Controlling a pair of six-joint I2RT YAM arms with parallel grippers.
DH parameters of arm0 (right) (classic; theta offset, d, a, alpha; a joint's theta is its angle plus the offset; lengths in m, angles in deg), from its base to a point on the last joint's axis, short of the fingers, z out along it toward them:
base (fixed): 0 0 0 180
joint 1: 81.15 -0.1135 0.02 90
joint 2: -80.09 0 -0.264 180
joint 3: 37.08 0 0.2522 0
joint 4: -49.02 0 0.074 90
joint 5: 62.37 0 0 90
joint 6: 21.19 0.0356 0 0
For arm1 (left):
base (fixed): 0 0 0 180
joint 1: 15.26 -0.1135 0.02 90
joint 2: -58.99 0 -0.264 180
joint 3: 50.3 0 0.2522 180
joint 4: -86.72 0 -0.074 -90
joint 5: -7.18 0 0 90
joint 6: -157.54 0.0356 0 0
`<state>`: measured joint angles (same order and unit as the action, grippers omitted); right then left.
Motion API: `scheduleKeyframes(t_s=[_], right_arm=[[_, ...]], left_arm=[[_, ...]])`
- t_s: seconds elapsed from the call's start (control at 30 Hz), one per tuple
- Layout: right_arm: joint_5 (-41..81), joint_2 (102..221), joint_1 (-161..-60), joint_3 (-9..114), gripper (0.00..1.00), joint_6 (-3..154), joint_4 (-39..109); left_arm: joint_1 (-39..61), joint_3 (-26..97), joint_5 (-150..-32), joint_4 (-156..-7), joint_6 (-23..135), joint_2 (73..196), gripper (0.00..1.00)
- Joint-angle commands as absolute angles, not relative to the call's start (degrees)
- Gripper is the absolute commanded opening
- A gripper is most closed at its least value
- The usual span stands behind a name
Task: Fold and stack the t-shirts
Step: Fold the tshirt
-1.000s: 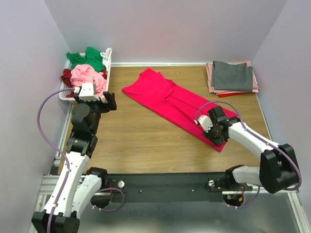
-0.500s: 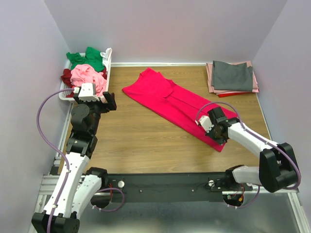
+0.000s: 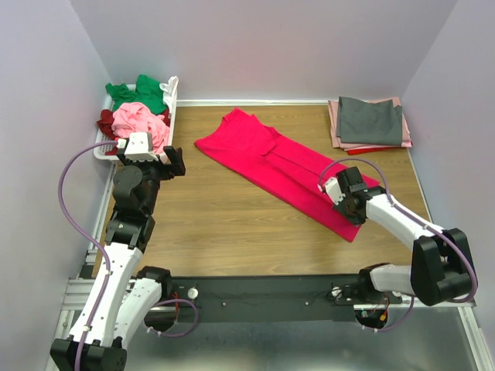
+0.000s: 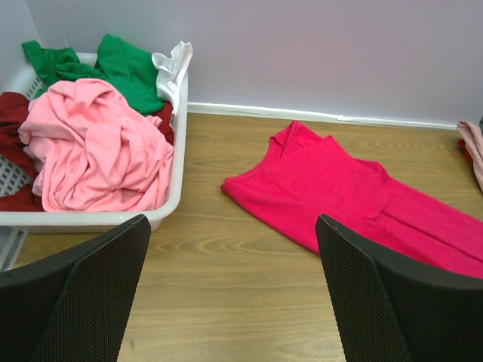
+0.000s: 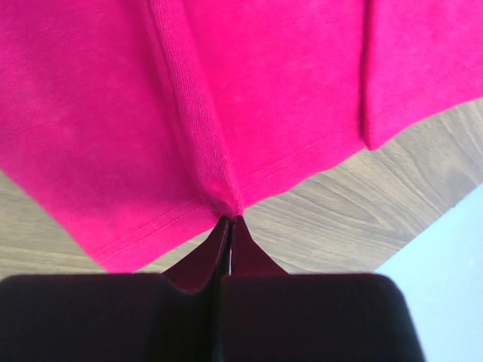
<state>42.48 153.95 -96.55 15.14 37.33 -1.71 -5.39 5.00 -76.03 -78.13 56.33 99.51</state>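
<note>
1. Since the earlier frame, the right gripper (image 5: 229,222) has drawn its jaws together and edged slightly toward the far right; the left arm has not shifted.
2. The right gripper's fingers are pressed together and pinch a raised ridge of cloth at the near hem of the crimson-pink t-shirt (image 3: 271,158).
3. The crimson-pink t-shirt lies flat on the wooden table (image 3: 232,224). It runs as a long band on a diagonal, from the far centre, collar end, down to the near right. One side is folded lengthwise over the body.
4. The left gripper (image 4: 232,220) has its fingers spread wide and holds nothing. It is raised at the left edge of the table, just beside the basket (image 3: 172,116).
5. The white slatted basket stands in the far left corner. It holds a crumpled light pink tee (image 3: 139,120) on top, with a green tee (image 3: 143,93) behind it and a maroon tee (image 3: 106,121) at its left.
6. A folded stack sits in the far right corner, well apart from the gripped shirt. A grey tee (image 3: 370,120) is on top, a dusty pink tee (image 3: 334,124) shows beneath it, and a red edge (image 3: 363,150) shows at the near side.
</note>
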Motion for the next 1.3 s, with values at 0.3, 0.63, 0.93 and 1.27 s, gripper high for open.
scheduleKeyframes(t_s=[0.3, 0.63, 0.93, 1.27], right_arm=[[51.0, 156.02, -93.19, 17.73, 0.38, 39.81, 5.19], [32.42, 151.46, -91.96, 23.96, 0.64, 35.52, -0.32], [0.12, 147.32, -93.1, 22.74, 0.71, 30.93, -5.35], [16.79, 154.79, -104.08, 22.91, 0.69, 36.02, 1.95]], left_arm=[[-5.41, 5.03, -77.11, -79.17, 55.85, 98.63, 0.98], [-5.41, 5.03, -77.02, -79.25, 56.02, 98.63, 0.98], [-5.41, 5.03, -76.84, -79.25, 56.02, 99.42, 0.98], [-5.41, 4.86, -76.05, -79.17, 56.2, 100.04, 0.98]])
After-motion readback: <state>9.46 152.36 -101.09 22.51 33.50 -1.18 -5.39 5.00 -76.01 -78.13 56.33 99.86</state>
